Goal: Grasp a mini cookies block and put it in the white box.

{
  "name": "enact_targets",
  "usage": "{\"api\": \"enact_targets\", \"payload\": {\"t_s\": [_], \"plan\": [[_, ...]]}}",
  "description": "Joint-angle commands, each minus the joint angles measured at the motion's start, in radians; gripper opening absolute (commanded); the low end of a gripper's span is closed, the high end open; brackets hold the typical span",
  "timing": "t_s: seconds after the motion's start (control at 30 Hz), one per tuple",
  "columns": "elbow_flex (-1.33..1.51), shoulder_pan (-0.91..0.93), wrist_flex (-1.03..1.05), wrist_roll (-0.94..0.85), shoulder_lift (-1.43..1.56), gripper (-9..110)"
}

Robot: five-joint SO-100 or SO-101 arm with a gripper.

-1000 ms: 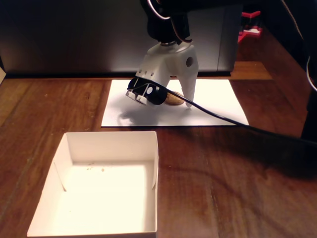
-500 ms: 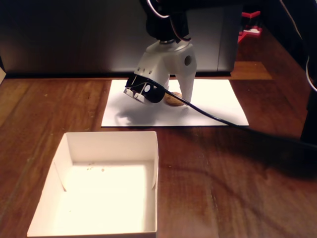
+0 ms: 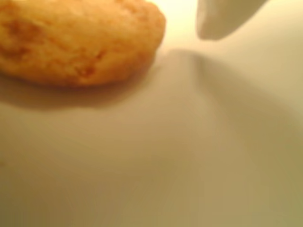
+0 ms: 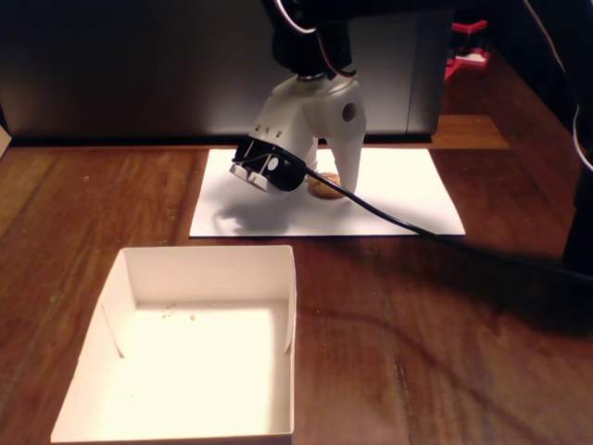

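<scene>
The mini cookies block, a round golden-brown cookie, lies flat on a white paper sheet. In the fixed view the cookie peeks out under my gripper, just left of the white finger. In the wrist view one white fingertip hangs to the right of the cookie with a small gap between them. The other finger is out of sight, and nothing is gripped. The jaws look open. The white box stands in front of the sheet at the lower left, holding only a few crumbs.
A black cable trails from the wrist camera across the sheet to the right. The brown wooden table spreads around. A dark panel closes the back, with a red object at the far right.
The gripper has stayed in place over the sheet. The cookie and the box stay where they were.
</scene>
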Motion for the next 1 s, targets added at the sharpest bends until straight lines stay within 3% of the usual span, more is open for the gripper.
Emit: {"api": "enact_targets", "payload": {"t_s": [0.0, 0.97], "plan": [[-0.063, -0.026, -0.040, 0.006, 0.034, 32], [-0.077, 0.017, 0.012, 0.041, 0.138, 34]]}}
